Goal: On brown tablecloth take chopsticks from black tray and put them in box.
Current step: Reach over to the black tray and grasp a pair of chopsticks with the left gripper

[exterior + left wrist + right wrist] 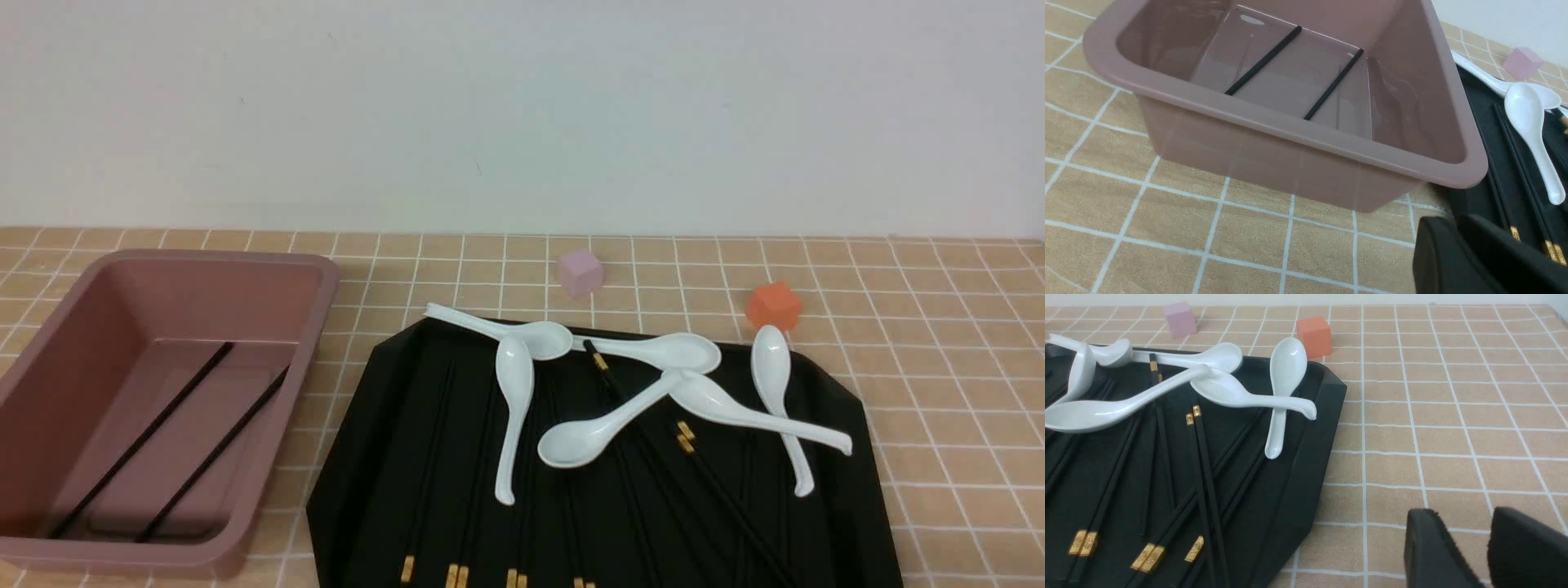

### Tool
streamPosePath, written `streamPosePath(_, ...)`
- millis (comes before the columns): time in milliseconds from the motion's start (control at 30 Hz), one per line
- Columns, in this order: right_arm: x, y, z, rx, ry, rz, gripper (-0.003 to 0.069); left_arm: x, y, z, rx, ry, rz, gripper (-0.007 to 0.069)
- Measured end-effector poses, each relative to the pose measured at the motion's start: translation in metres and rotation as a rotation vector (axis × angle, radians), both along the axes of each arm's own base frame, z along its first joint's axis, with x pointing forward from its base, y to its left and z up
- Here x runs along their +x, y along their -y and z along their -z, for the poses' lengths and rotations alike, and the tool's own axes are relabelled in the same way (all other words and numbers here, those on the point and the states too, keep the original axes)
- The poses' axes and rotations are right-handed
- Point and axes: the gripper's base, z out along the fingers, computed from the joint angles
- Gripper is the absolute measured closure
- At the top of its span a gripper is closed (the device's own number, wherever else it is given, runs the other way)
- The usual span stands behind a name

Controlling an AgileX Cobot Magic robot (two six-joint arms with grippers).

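The box [212,257] stands at the left on the brown tablecloth [939,392], with two chopsticks [163,416] lying slantwise on its floor. The black tray [367,457] sits in the middle, holding several more chopsticks [735,498] under and beside white spoons [514,408]. Neither gripper shows in the front view. In the left wrist view my left gripper [1455,220] hangs over the cloth by the box's [1290,126] near corner and the tray's edge, fingers together, holding nothing. My right gripper [1461,516] is open over bare cloth, off the tray's [1306,469] right side.
A pale purple cube [580,272] and an orange cube [773,306] stand on the cloth just behind the tray. A white wall rises behind the table. Some spoons cross over the chopsticks [1202,469].
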Motion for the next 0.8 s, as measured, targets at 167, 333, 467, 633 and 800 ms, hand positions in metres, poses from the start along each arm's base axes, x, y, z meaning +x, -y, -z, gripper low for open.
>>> streamPosePath(167,0.0000,0.0000,0.0000,0.000,0.000,0.000,0.0419,0.0000,0.0000,0.0000,0.000,0.000,0.000,0.0547)
streamPosePath(333,0.0000,0.0000,0.0000,0.000,0.000,0.000,0.0419,0.0000,0.0000,0.0000,0.000,0.000,0.000,0.0540)
streamPosePath(467,0.0000,0.0000,0.0000,0.000,0.000,0.000,0.0419,0.0000,0.0000,0.0000,0.000,0.000,0.000,0.0534)
streamPosePath(633,0.0000,0.0000,0.0000,0.000,0.000,0.000,0.0419,0.0000,0.0000,0.0000,0.000,0.000,0.000,0.0531)
streamPosePath(800,0.0000,0.0000,0.0000,0.000,0.000,0.000,0.0419,0.0000,0.0000,0.0000,0.000,0.000,0.000,0.0530)
